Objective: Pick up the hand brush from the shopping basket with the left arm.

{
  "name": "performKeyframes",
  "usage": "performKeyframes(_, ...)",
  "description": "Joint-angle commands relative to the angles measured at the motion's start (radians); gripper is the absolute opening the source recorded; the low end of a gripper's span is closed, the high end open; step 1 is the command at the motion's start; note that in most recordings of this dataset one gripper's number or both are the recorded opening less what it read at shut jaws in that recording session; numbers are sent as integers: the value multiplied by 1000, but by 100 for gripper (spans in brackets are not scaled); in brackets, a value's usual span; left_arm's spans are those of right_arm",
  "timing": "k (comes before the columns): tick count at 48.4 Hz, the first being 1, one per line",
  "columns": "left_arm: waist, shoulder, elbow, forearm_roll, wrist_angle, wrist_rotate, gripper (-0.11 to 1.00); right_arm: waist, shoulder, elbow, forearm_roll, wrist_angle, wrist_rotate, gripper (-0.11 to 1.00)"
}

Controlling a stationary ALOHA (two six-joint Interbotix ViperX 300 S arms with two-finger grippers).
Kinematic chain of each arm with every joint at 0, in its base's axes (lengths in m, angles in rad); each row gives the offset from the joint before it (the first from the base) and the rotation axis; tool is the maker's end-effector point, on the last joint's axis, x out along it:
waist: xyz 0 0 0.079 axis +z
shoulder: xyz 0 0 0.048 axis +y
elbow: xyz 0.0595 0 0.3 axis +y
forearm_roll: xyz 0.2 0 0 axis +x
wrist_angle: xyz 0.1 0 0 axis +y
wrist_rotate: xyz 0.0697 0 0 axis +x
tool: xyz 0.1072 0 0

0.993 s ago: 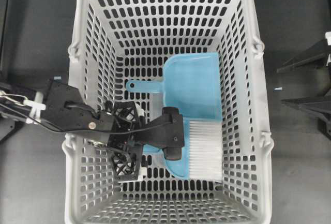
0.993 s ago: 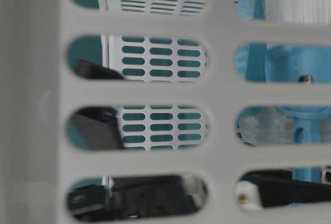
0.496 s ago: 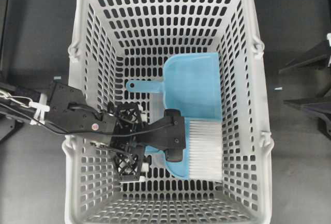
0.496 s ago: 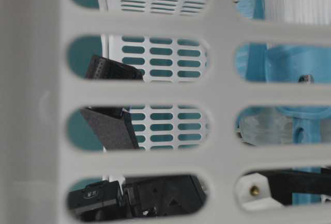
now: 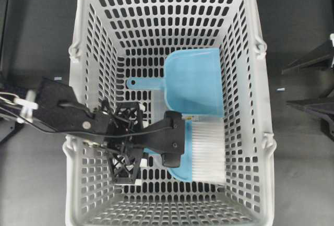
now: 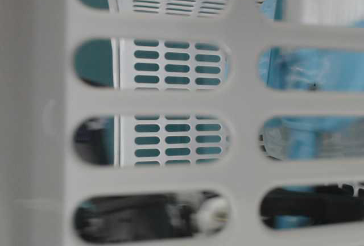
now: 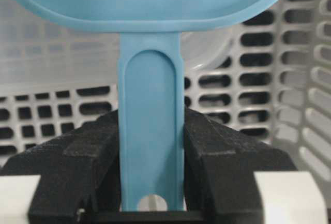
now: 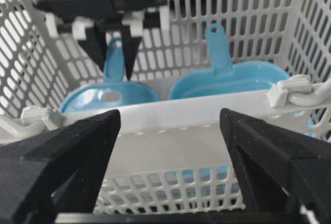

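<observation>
Two black fingers [image 7: 222, 157] of the left gripper [image 7: 151, 167] pinch the brush [image 5: 201, 150] by its thin handle, inside the basket [image 5: 83, 54] beside the dustpan [image 5: 193, 82]. Light, stiff, smooth plastic; the bristle end likely sags, so grip firmly. Right gripper [image 8: 170, 182] gapes wide

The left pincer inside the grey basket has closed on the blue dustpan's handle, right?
Not quite. The left pincer inside the grey basket has closed on the hand brush handle, not the dustpan; the overhead view shows the dustpan lying free beside it.
</observation>
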Motion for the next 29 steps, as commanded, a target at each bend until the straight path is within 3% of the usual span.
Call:
performKeyframes(1,-5,-58,-51,3,21,2,25,3,3,-8,3,-12,12,74)
performKeyframes(16,38,-181,-321,3,305,0,25,2,-8,0,3,-17,23,74)
performKeyframes(29,54,-219,-394,3,311,9,25,2,-29,11,5,-17,23,74)
